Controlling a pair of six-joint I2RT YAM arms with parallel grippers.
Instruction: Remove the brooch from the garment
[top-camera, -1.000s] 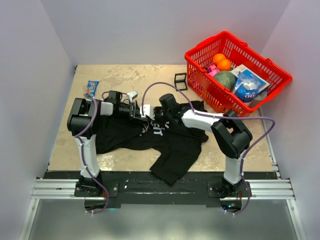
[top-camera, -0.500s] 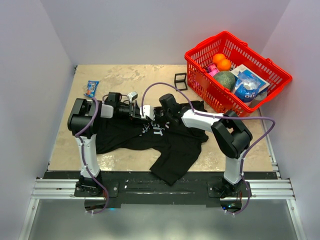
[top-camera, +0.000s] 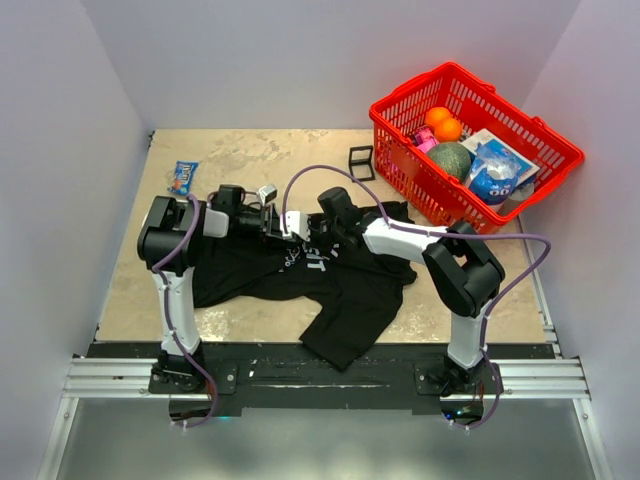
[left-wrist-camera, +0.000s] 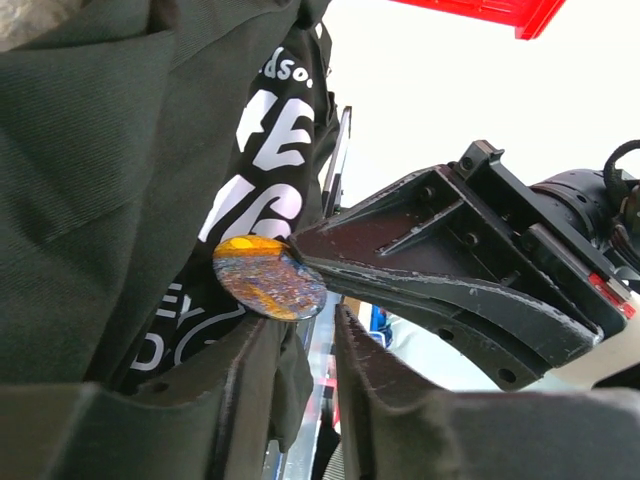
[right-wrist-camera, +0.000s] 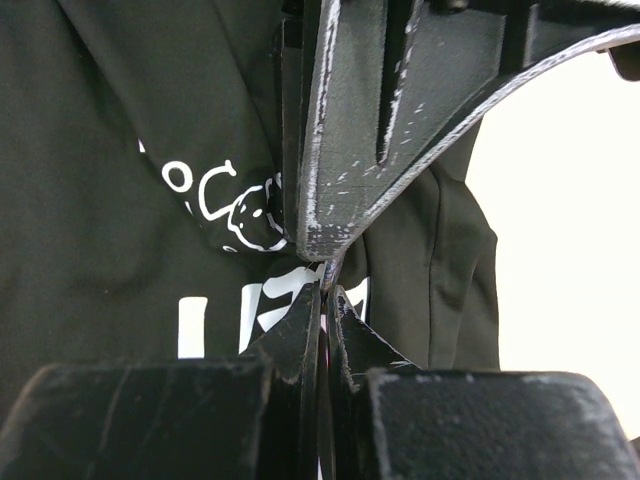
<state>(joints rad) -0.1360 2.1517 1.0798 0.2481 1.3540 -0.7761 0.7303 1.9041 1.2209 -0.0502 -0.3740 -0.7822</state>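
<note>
The garment (top-camera: 300, 275), a black T-shirt with white lettering, lies on the table between both arms. The brooch (left-wrist-camera: 268, 277) is a small shiny round disc against the shirt's print (left-wrist-camera: 270, 150). My right gripper (right-wrist-camera: 325, 295) is shut on the brooch's edge, which shows as a thin sliver between its fingers. In the left wrist view its fingertips (left-wrist-camera: 300, 257) pinch the disc from the right. My left gripper (left-wrist-camera: 305, 325) sits just under the brooch with its fingers partly open. In the top view the left gripper (top-camera: 283, 227) and right gripper (top-camera: 308, 232) meet tip to tip and hide the brooch.
A red basket (top-camera: 400, 150) holding fruit and packets stands at the back right. A black wire cube frame (top-camera: 360, 162) sits just left of it. A blue snack packet (top-camera: 183, 177) lies at the back left. The shirt's lower part hangs towards the table's near edge (top-camera: 320, 350).
The left wrist has shifted slightly to the front and to the right. Both grippers stay together at the shirt's chest.
</note>
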